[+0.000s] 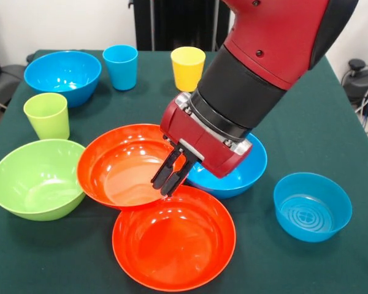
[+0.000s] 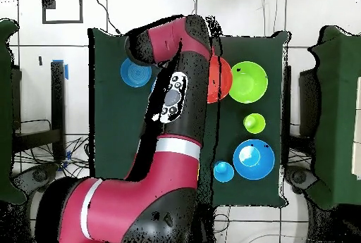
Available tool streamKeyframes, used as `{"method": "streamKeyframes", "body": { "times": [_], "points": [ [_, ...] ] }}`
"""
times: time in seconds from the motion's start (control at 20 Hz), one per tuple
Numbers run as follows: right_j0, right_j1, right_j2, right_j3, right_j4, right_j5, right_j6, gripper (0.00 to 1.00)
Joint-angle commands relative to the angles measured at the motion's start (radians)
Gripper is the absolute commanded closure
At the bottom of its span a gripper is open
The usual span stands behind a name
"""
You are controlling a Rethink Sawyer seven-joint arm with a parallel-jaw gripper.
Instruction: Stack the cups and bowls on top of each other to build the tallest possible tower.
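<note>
I am reaching over the green counter (image 1: 319,110), where two glossy orange bowls (image 1: 172,242) are sitting rim against rim, nearest the camera. My end effector (image 1: 170,177) is hanging with fingers pressed together, empty, over the far orange bowl (image 1: 119,165), close to where the rims touch. A blue bowl (image 1: 248,174) is lying partly hidden behind my wrist.
</note>
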Motion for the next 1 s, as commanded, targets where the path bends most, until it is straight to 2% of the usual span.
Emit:
{"method": "streamKeyframes", "body": {
  "times": [0.05,0.2,0.75,0.9,1.0],
  "points": [
    [0.000,0.011,0.062,0.105,-0.011,0.139,-0.177,0.00],
    [-0.013,0.014,0.075,0.107,0.024,0.207,-0.155,0.00],
    [-0.033,0.028,0.102,0.124,0.076,0.274,-0.117,0.00],
    [-0.068,0.065,0.138,0.087,0.160,0.427,-0.065,0.00],
    [-0.078,0.078,0.149,0.070,0.181,0.445,-0.072,0.00]
  ]
}}
